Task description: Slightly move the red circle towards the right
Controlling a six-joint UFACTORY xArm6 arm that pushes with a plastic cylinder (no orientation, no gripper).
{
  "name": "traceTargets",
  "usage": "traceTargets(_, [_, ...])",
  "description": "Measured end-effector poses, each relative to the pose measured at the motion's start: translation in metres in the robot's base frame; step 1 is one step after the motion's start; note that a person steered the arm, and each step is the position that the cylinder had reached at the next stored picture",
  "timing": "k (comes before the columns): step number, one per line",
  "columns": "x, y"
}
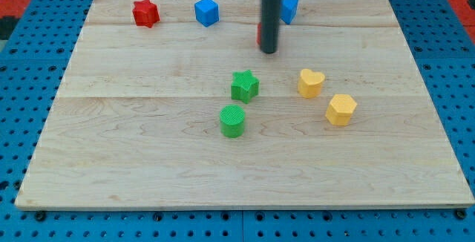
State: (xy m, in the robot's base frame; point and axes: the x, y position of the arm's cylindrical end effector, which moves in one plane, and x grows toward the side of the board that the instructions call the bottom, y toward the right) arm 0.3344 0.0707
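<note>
The red circle [260, 34] is almost wholly hidden behind my rod; only a thin red sliver shows at the rod's left edge, near the view's top centre. My tip [269, 50] rests on the board right in front of it, apparently touching it. A blue block [289, 9] sits just up and right of the rod, partly hidden by it.
A red star [146, 12] and a blue cube [206, 11] lie at the view's top left. A green star [244, 85] and green cylinder [232, 120] sit mid-board. A yellow heart [311, 82] and yellow hexagon [341, 109] lie to the right. The wooden board [111, 160] lies on blue pegboard.
</note>
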Motion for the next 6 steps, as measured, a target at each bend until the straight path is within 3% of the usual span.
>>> traceTargets(2, [0.0, -0.077])
traceTargets(4, [-0.058, -0.002])
traceTargets(6, [-0.032, -0.001])
